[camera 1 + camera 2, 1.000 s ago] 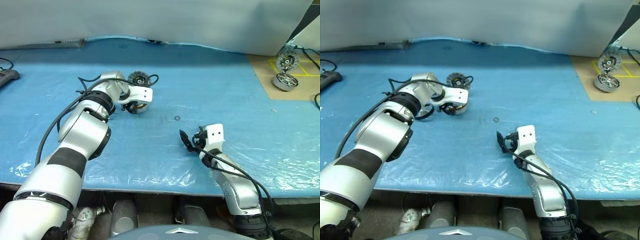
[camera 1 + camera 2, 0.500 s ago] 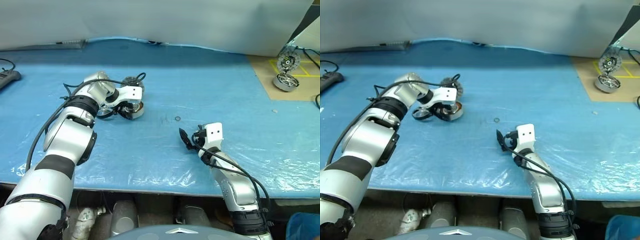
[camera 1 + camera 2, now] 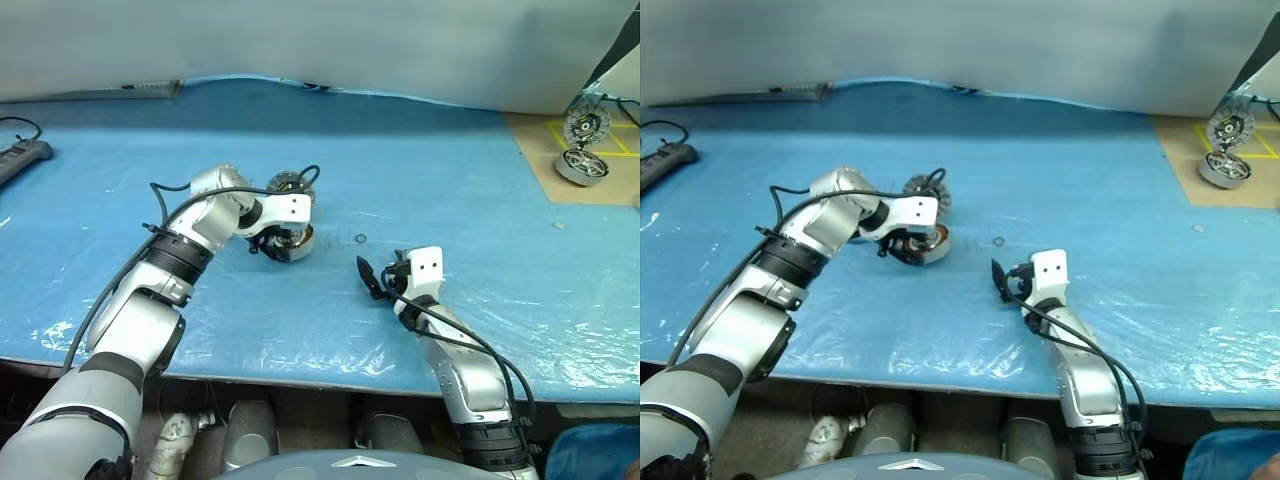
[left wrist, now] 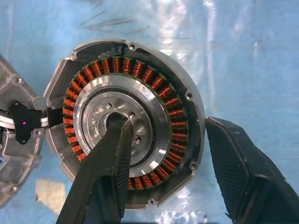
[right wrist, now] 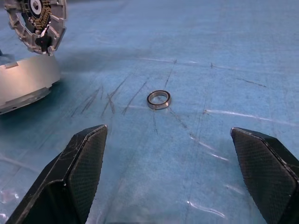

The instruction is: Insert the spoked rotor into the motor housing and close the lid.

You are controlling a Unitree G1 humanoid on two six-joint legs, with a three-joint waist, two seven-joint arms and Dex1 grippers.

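The motor housing [image 4: 187,95] lies on the blue table, its ring of copper windings facing up. Its centre is a silver-rimmed plate with small holes; whether that is the spoked rotor I cannot tell. My left gripper [image 4: 163,122] points down onto the housing [image 3: 298,243], one finger in the hub hole and the other against the outer wall. The lid [image 3: 287,183] stands tilted up behind the housing, joined to it, ribbed face showing [image 5: 37,23]. My right gripper [image 3: 372,280] hovers low, open and holding nothing, to the right of the housing.
A small metal ring [image 3: 360,238] lies between the housing and my right gripper. A similar motor unit [image 3: 578,165] sits on tan cardboard at the far right. A power strip [image 3: 20,158] is at the far left. The table's front edge runs close to me.
My left gripper has dragged the housing and its lid toward me and to the right, nearer the small ring. The right arm has stayed still.
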